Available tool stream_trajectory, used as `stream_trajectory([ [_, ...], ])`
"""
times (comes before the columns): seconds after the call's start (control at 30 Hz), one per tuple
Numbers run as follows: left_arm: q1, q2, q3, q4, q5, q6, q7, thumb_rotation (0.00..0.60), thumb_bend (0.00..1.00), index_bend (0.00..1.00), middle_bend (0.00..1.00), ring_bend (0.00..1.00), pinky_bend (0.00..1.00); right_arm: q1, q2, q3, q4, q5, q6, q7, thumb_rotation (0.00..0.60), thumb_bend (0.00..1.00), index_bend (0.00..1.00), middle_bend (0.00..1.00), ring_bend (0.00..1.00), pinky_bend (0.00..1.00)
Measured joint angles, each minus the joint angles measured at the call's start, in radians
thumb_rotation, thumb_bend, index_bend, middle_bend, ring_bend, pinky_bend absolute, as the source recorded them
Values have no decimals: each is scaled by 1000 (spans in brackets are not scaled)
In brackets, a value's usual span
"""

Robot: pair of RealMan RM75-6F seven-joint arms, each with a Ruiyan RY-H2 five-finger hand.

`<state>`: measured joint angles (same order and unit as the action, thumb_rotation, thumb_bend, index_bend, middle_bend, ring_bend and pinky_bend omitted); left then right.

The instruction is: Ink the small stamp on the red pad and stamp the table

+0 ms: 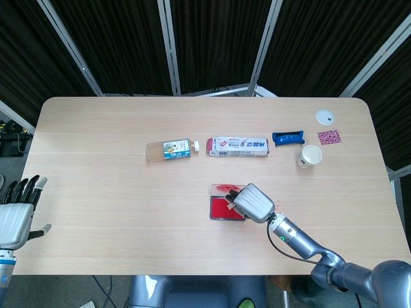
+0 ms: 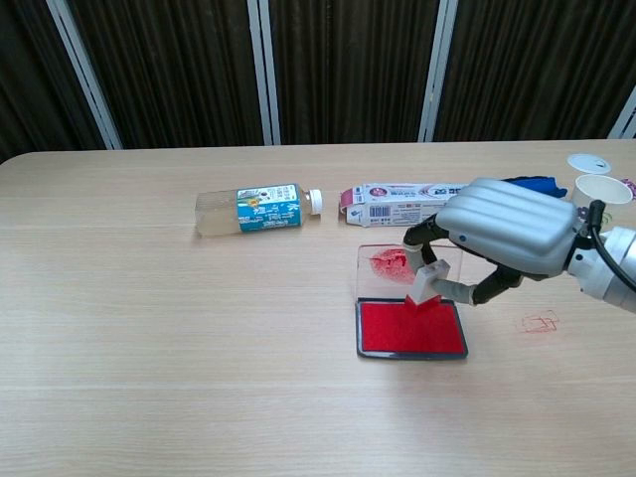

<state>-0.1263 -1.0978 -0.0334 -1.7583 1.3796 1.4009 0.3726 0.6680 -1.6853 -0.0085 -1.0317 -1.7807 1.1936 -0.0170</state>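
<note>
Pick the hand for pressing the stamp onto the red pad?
Right. The right hand already pinches the small stamp just over the red ink pad. The left hand hangs off the table's left edge, holding nothing.

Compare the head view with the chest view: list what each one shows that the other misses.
Only the head view shows the left hand, open off the table's left edge, and the patterned card. Only the chest view shows the small stamp clearly, and the faint red print on the table. Both show the right hand holding the stamp over the red pad.
</note>
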Motion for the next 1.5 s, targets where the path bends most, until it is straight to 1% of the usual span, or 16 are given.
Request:
stream_trajectory([
  [0.33,-5,4,1,-1,-9,-11,-3,600,0,0,0,0,0,-6,-68,-11,60,19,-5,-1,600,468,527,532,826,1000],
  [1.03,-10,10,6,-2,-12,-22,-19,600,0,0,0,0,0,-12,-143,-50,197,26,-17,10,600,491,534,536,826,1000],
  [1.3,-11,10,7,-2,-13,-21,-19,600,0,0,0,0,0,-13,-152,-54,207,35,-22,17,600,493,534,537,826,1000],
  [1.5,-12,12,7,-4,-12,-21,-21,600,0,0,0,0,0,-13,-140,-49,191,38,-4,25,600,492,534,538,826,1000],
])
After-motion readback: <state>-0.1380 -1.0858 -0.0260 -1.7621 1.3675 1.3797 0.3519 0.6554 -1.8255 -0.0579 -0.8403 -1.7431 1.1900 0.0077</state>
